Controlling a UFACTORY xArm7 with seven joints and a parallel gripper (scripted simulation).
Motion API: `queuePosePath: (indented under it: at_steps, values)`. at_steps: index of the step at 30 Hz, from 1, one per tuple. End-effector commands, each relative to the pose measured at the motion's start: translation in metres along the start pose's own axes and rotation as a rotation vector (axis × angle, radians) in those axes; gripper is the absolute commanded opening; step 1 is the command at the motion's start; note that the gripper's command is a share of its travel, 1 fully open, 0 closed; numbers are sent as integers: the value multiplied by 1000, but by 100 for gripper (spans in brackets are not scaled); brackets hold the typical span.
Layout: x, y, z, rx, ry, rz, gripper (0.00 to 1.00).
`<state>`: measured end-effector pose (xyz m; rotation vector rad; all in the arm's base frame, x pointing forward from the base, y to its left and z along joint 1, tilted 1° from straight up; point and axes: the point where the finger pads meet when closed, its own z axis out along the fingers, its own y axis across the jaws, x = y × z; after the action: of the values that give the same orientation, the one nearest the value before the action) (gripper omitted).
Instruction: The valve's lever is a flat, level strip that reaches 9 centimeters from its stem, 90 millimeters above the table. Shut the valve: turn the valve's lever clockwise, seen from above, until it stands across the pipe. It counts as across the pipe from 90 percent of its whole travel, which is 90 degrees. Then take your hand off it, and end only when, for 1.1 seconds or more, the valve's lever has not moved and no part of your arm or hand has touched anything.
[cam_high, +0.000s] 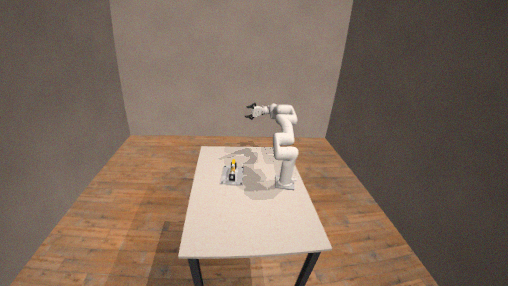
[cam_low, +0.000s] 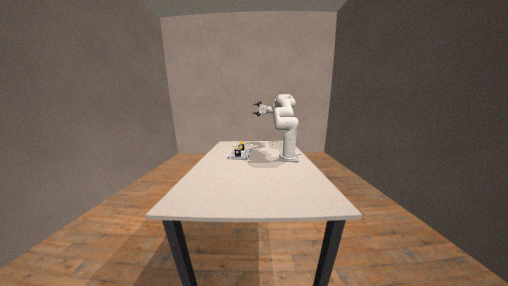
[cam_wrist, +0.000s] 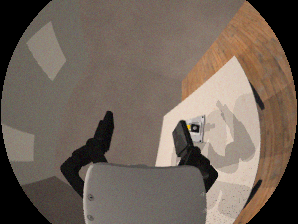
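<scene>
The valve (cam_high: 232, 174) sits on a small grey base plate on the far part of the white table, left of the arm's base. Its yellow lever (cam_high: 233, 164) points along the plate's long side, toward the back wall. It also shows in the exterior view (cam_low: 240, 150) and small in the wrist view (cam_wrist: 196, 128). My gripper (cam_high: 250, 111) is open and empty, high in the air above the table's far edge, well above the valve and apart from it. Its two black fingers stand wide apart in the wrist view.
The arm's white base (cam_high: 286, 175) stands on the table at the far right, next to the valve. The table (cam_high: 252, 200) stretches toward the near camera. Grey walls close in behind and at both sides.
</scene>
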<state>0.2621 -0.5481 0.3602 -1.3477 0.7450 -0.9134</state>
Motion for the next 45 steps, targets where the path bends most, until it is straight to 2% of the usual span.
queuePosePath:
  at_steps: [1, 5, 8, 10, 12, 13, 15, 17, 19, 20, 22, 24, 26, 29, 31, 33, 34, 36, 37, 45]
  values:
    - [0, -2, 0, -2, -1, -5, 100]
    - [0, 0, 4, -10, -4, -8, 100]
    - [-1, 12, 26, -58, -24, -28, 100]
    - [-4, 29, 53, -125, -57, -61, 100]
    - [-14, 51, 85, -219, -116, -117, 100]
    - [-20, 60, 94, -276, -160, -157, 100]
    - [-37, 81, 115, -401, -279, -266, 100]
    - [-57, 104, 134, -528, -447, -416, 100]
    - [-57, 104, 134, -528, -447, -416, 100]
    - [-82, 127, 166, -586, -548, -506, 100]
    - [-102, 142, 173, -678, -778, -710, 100]
    - [-125, 160, 181, -729, -1030, -934, 100]
    - [-148, 174, 191, -736, -1281, -1156, 100]
    - [-181, 190, 210, -682, -1609, -1446, 100]
    - [-204, 197, 225, -629, -1770, -1588, 100]
    - [-229, 203, 241, -584, -1876, -1681, 100]
    - [-242, 205, 250, -568, -1910, -1710, 100]
    - [-242, 205, 250, -568, -1910, -1710, 100]
    - [-260, 209, 260, -557, -1931, -1729, 100]
    - [-261, 209, 261, -548, -1949, -1745, 100]
